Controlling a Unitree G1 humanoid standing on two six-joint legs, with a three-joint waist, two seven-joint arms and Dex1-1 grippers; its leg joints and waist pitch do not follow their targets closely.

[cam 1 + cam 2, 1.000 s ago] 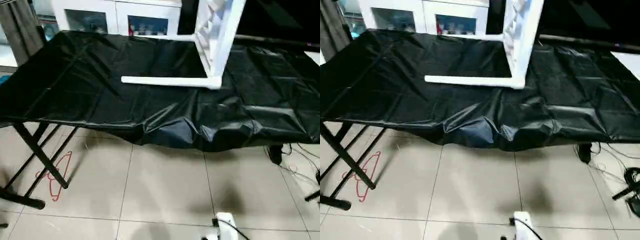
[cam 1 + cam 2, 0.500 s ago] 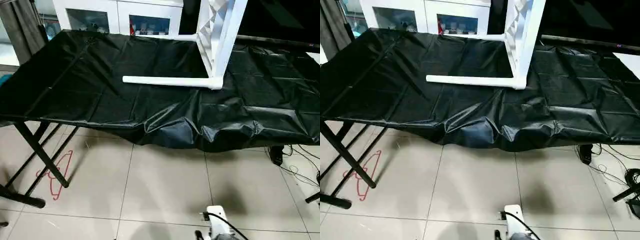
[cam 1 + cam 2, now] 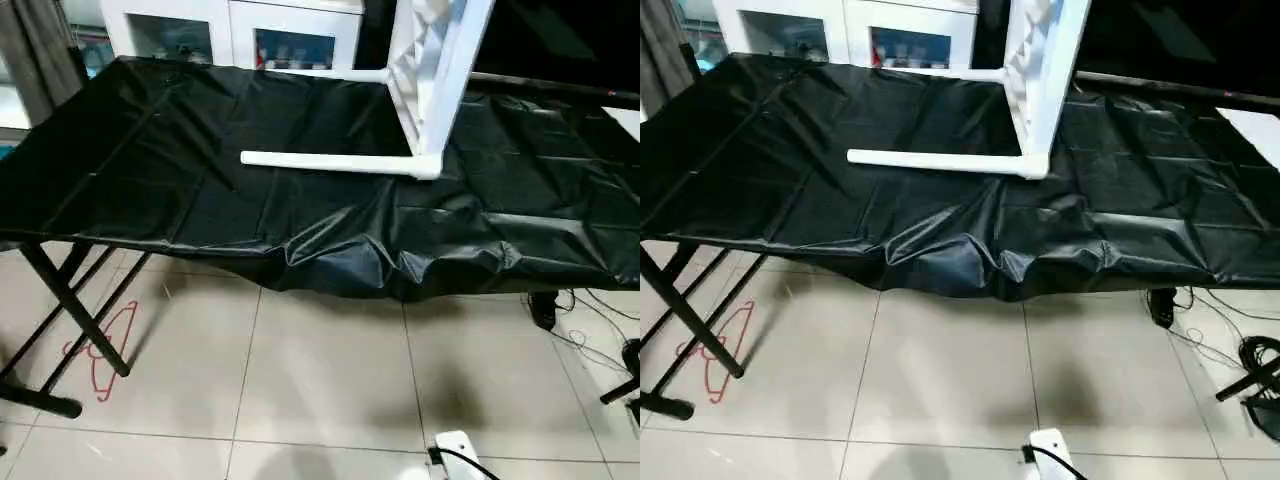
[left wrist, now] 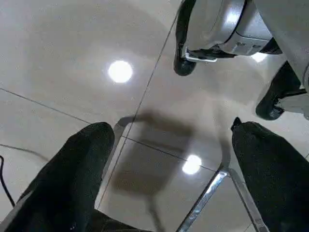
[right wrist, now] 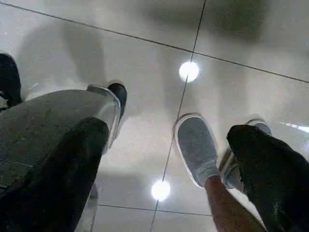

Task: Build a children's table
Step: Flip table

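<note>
No writing is readable anywhere. The children's table [image 3: 432, 90] stands tipped on its side on the black-covered worktop [image 3: 150, 170], tabletop upright, one leg [image 3: 330, 163] lying along the cloth, pointing left. Left gripper [image 4: 169, 159] and right gripper [image 5: 169, 164] hold their fingers wide, empty, over the floor.

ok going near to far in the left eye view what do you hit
tiled floor → drooping front edge of the black cloth → white leg lying flat → tabletop standing on edge → white cabinet with glass doors
</note>
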